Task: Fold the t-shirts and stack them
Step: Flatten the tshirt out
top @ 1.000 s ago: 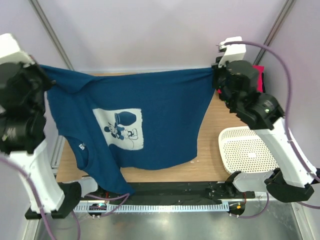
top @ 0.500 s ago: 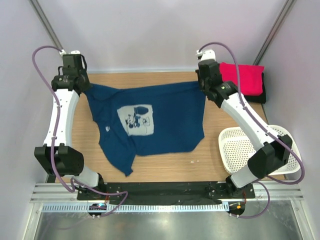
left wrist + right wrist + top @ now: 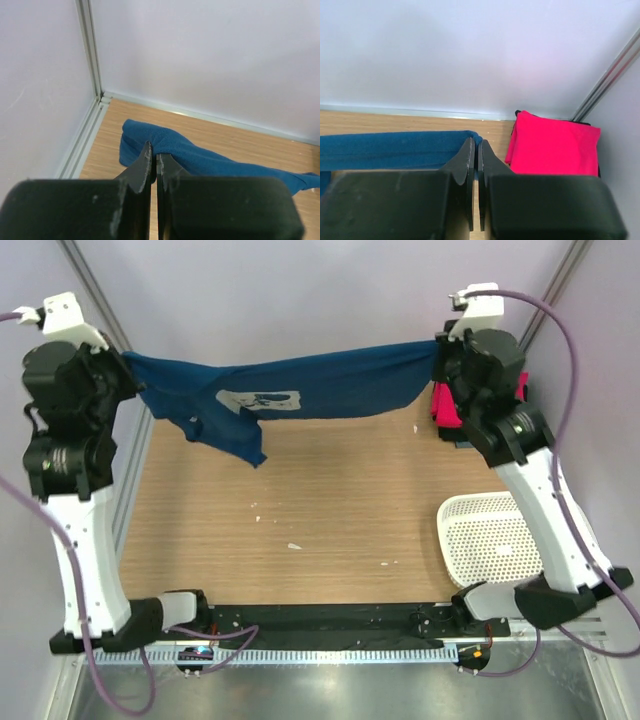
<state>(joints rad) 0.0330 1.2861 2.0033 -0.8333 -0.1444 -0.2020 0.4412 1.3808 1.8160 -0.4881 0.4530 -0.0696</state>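
Observation:
The navy blue t-shirt [image 3: 300,390] hangs stretched in the air across the back of the table, its pale chest print [image 3: 260,399] facing up and a sleeve drooping at the left. My left gripper [image 3: 135,390] is shut on its left corner, and the wrist view shows the tips [image 3: 152,150] pinching the blue cloth [image 3: 200,157]. At the other corner my right gripper [image 3: 437,355] is shut on the cloth, with its tips [image 3: 475,145] closed on the hem [image 3: 395,150]. A folded pink-red t-shirt [image 3: 552,145] lies at the back right on a black one [image 3: 518,113], mostly hidden behind my right arm in the top view.
A white perforated basket [image 3: 490,535] sits at the right, near the front edge. Small white scraps [image 3: 293,546] lie on the wooden tabletop [image 3: 330,500]. Walls and metal frame posts close in the back and both sides.
Half a second ago the navy tee lay spread on the table with both arms low. Both arms have since risen, pulling it up into a taut band at the back.

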